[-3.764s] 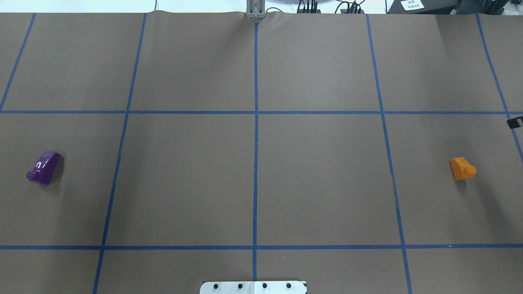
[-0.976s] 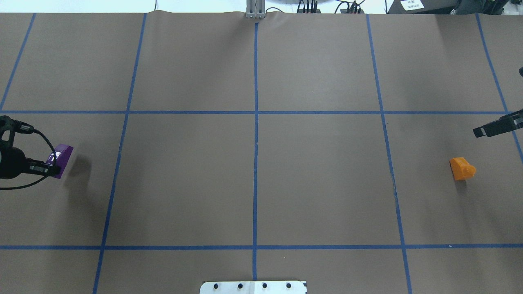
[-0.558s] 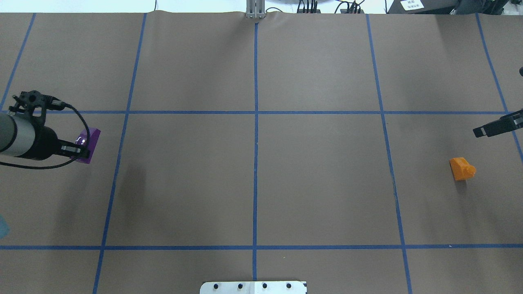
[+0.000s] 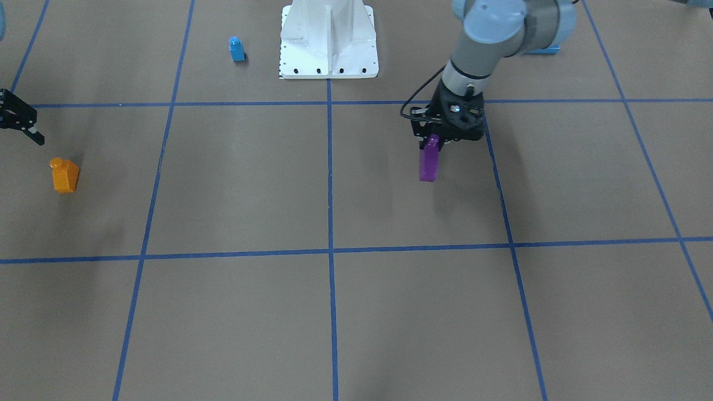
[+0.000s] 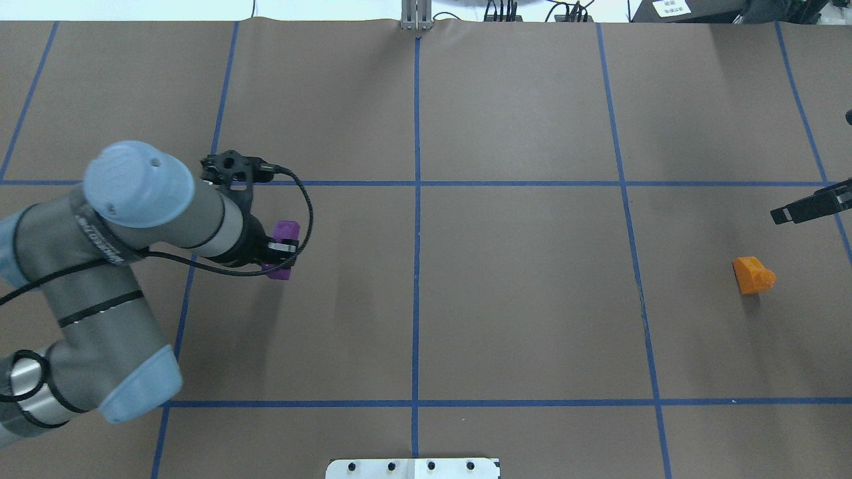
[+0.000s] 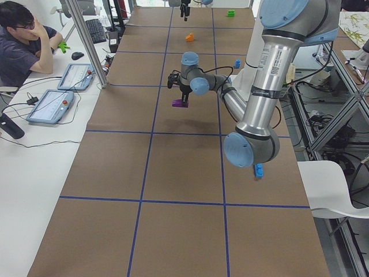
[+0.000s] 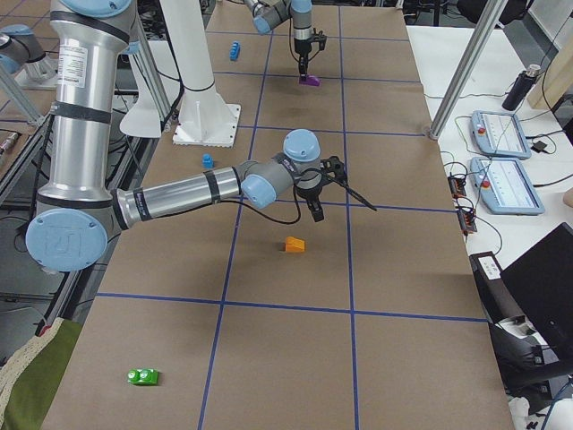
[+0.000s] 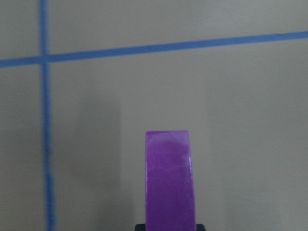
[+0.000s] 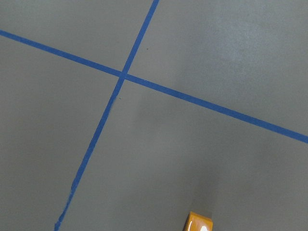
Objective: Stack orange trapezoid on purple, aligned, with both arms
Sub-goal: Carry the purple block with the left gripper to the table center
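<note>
The purple block point(image 5: 286, 234) hangs in my left gripper point(image 5: 282, 250), lifted above the table in the left-centre square. It also shows in the front view point(image 4: 428, 163) and fills the lower middle of the left wrist view point(image 8: 169, 180). The left gripper point(image 4: 433, 140) is shut on it. The orange trapezoid point(image 5: 752, 275) lies on the table at the far right, stud pointing sideways. It shows in the front view point(image 4: 64, 175) and at the bottom edge of the right wrist view point(image 9: 199, 224). My right gripper point(image 4: 34, 129) is open and empty, above and just beyond the orange block.
A small blue single-stud block point(image 4: 237, 49) stands beside the white robot base point(image 4: 328, 39). A long blue brick point(image 6: 259, 170) lies behind the left arm. A green block point(image 7: 143, 376) lies at the table's right end. An operator point(image 6: 23, 46) sits at the side desk.
My left arm has picked the purple block off the table and carried it right, toward the centre. The right gripper reached in from the right edge and now holds still. The orange block has not moved.
</note>
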Robot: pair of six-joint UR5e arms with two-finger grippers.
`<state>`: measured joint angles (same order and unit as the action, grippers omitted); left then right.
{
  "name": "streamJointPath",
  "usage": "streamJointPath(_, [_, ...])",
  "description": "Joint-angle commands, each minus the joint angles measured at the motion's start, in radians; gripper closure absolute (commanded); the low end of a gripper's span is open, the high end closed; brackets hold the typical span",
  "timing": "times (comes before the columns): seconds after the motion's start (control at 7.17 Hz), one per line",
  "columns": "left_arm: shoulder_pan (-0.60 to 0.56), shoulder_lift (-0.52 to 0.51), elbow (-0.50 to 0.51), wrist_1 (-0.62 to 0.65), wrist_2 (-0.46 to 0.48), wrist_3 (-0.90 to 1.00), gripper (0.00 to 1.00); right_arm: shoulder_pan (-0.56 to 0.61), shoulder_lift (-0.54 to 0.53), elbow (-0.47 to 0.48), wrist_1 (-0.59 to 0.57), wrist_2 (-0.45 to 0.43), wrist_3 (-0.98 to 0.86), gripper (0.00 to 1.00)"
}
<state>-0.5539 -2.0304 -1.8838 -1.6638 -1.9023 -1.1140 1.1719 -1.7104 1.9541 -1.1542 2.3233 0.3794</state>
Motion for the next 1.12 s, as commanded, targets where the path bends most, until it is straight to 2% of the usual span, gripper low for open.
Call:
streamJointPath(0.0, [0.080, -0.260, 0.228, 0.030, 0.060, -0.082, 1.00, 0.000, 0.002, -0.001, -0.001, -0.002, 0.001, 0.00])
streamJointPath(0.28, [0.101, -0.379, 0.384, 0.024, 0.069, -0.110, 1.00, 0.000, 0.002, -0.001, -0.001, 0.001, 0.001, 0.00])
streamJointPath(0.42, [0.118, -0.381, 0.393, 0.022, 0.097, -0.112, 1.00, 0.000, 0.002, -0.001, -0.001, 0.001, 0.001, 0.00])
streamJointPath(0.98, [0.129, -0.381, 0.402, 0.024, 0.101, -0.115, 1.00, -0.002, 0.005, -0.001, -0.001, -0.004, 0.001, 0.00])
